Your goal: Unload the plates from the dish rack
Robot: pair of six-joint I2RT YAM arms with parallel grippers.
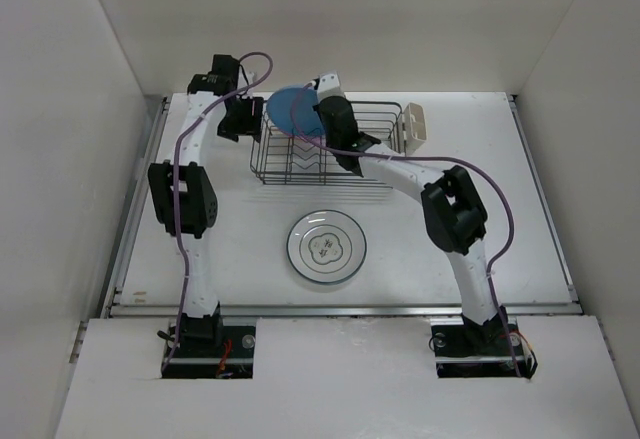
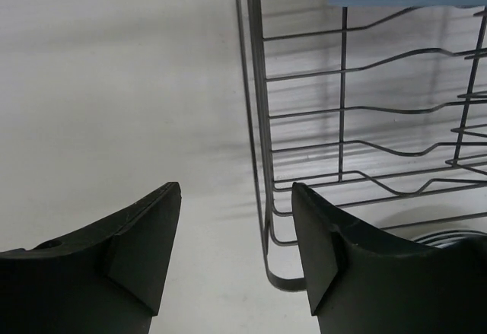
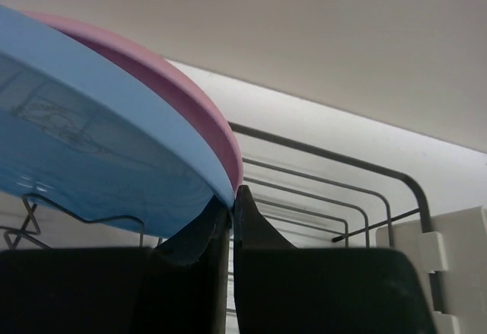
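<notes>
Your right gripper (image 3: pixel 232 197) is closed down to a slit. Its tips sit right at the right-hand rims of the blue plate (image 3: pixel 84 144) and the pink plate (image 3: pixel 175 90) behind it, but you cannot tell from these views whether a rim is actually caught between the pads. Both plates lean together at the left end of the dish rack (image 2: pixel 255 83). A white patterned plate (image 1: pixel 327 246) lies flat on the table (image 1: pixel 520 209) in front of the rack, so I judge you are partway through, on the step of taking the blue plate. The next move calls for a sure hold on one rim only, then a lift straight up out of the dividers without dragging the pink one along. Your right arm arches across the rack from the right side. Your left gripper (image 2: pixel 235 189) is partly open and empty, poised over the corner at the rack's left end, with that arm stretched forward
</notes>
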